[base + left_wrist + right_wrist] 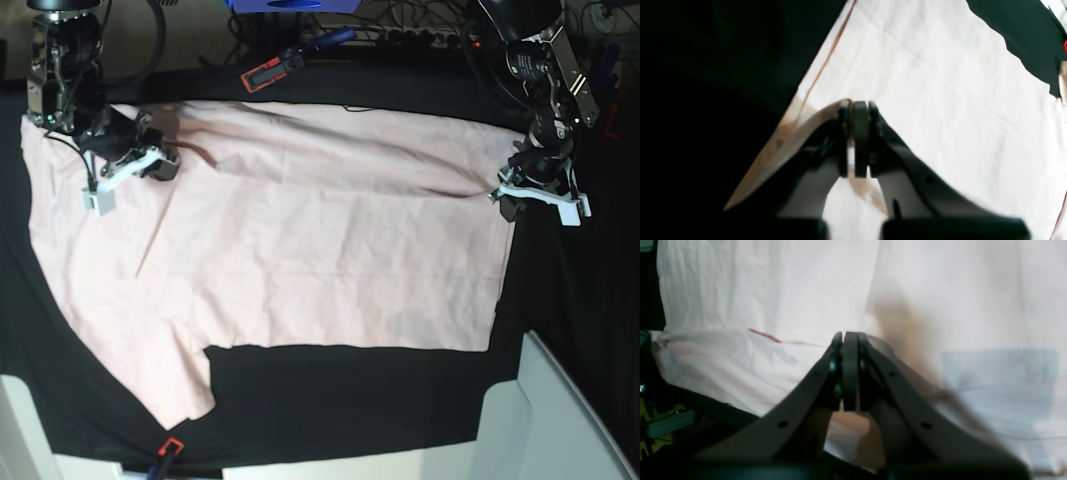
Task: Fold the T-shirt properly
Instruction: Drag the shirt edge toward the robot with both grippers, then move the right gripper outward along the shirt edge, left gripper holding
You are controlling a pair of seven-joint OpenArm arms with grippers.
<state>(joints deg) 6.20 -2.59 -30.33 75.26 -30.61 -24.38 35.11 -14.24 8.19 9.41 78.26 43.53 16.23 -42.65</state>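
The pale pink T-shirt (300,250) lies spread on the black table cover, plain side up, with one sleeve (175,385) pointing to the front left. Its far edge is lifted and creased between the two grippers. My left gripper (506,196) is at the shirt's right edge and is shut on the cloth; the left wrist view shows its fingertips (855,104) pinching a raised fold of shirt (940,100). My right gripper (168,165) is at the far left by the collar, shut on the shirt (773,290), as the right wrist view (846,335) shows. No lettering is in view.
The black table cover (350,400) shows at the front and right. A red-and-black tool (270,72) and cables lie at the back. White panels stand at the front right (560,420) and front left (20,430). A small red item (168,447) sits at the front edge.
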